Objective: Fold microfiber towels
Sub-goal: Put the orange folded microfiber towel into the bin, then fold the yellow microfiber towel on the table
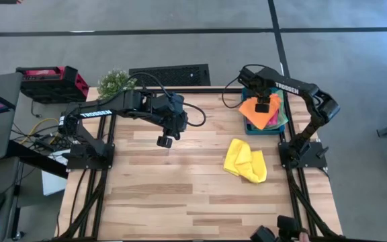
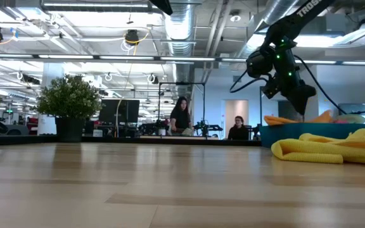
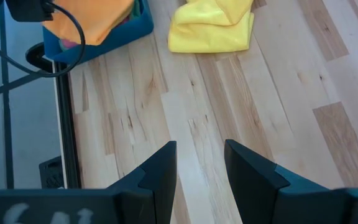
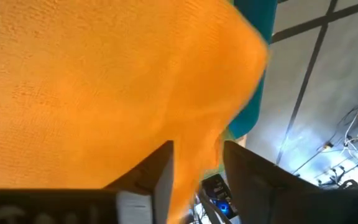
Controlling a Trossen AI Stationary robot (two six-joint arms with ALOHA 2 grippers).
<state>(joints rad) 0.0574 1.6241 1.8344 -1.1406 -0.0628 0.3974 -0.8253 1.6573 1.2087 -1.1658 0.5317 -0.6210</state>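
Orange towel (image 1: pixel 255 107) lies heaped in the teal bin (image 1: pixel 248 126) straight below the right pincer (image 1: pixel 263 107), jaws parted and gripping nothing, while the left pincer (image 1: pixel 164 141) hangs open over bare bench (image 1: pixel 180 195).

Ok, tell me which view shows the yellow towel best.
The high view: the whole yellow towel lies crumpled on the table, beside the teal bin. The low view sees it edge-on at the right edge; the left wrist view cuts off part of it; the right wrist view shows none of it.

Four towels (image 1: pixel 246 160), one bin (image 1: pixel 250 126), two arms (image 1: pixel 113 107).
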